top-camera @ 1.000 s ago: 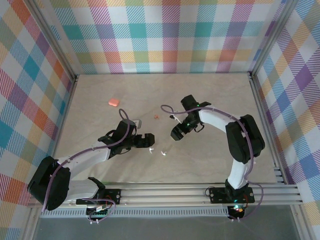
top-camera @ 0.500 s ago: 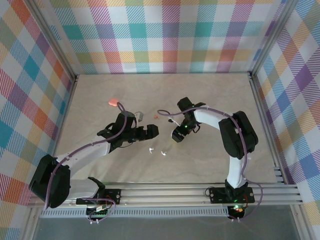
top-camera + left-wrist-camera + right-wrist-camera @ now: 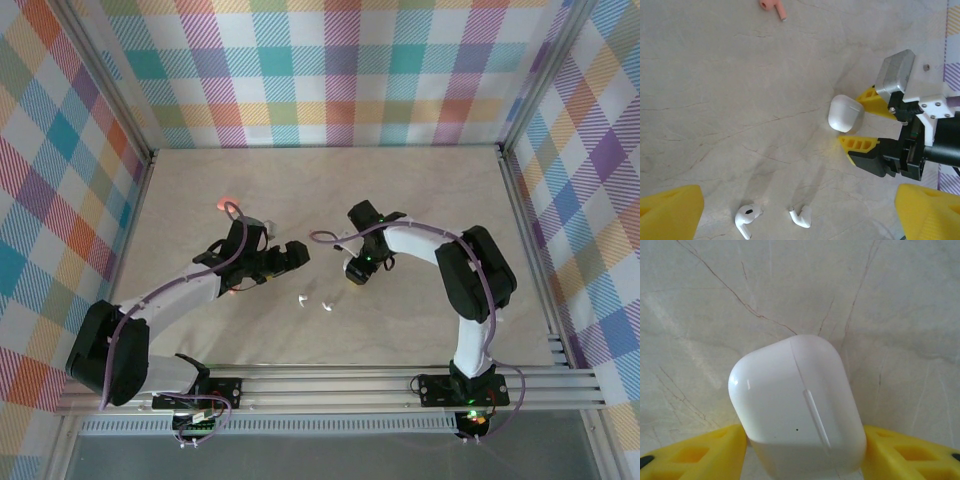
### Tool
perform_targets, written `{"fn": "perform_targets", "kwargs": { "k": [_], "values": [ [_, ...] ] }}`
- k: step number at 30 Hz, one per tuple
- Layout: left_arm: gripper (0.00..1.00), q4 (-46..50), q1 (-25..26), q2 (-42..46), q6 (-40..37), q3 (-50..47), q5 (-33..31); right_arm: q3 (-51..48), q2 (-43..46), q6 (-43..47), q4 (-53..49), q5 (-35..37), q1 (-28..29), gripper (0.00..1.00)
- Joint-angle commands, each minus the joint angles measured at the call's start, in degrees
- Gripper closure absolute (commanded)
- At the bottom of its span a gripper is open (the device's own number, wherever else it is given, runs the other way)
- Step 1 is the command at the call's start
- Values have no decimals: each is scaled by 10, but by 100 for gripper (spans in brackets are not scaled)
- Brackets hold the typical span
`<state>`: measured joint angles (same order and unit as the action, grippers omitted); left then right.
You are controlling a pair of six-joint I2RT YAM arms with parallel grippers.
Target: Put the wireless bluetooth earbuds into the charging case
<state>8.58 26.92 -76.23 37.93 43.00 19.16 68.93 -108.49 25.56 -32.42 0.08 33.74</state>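
Nothing was seated yet, as far as I could judge. My right gripper (image 3: 861, 121) had the white charging case (image 3: 797, 405) clamped between its fingers, down on the table (image 3: 420, 190) near the middle. The lid was shut, so it needed opening first. My left gripper (image 3: 797, 200) hung wide open and held nothing, above the white earbuds (image 3: 747, 218), which lay loose side by side near the case. My count: two white earbuds, two pink earbuds (image 3: 772, 6) well apart from them, one white case, and one pink case (image 3: 223, 205) partly behind the left arm's cable.
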Motion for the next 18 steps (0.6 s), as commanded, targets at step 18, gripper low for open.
{"fn": "perform_targets", "kwargs": {
  "k": [18],
  "values": [
    [18, -6, -30, 55, -55, -20, 46, -88, 105, 5, 104, -17, 46, 64]
  ]
}}
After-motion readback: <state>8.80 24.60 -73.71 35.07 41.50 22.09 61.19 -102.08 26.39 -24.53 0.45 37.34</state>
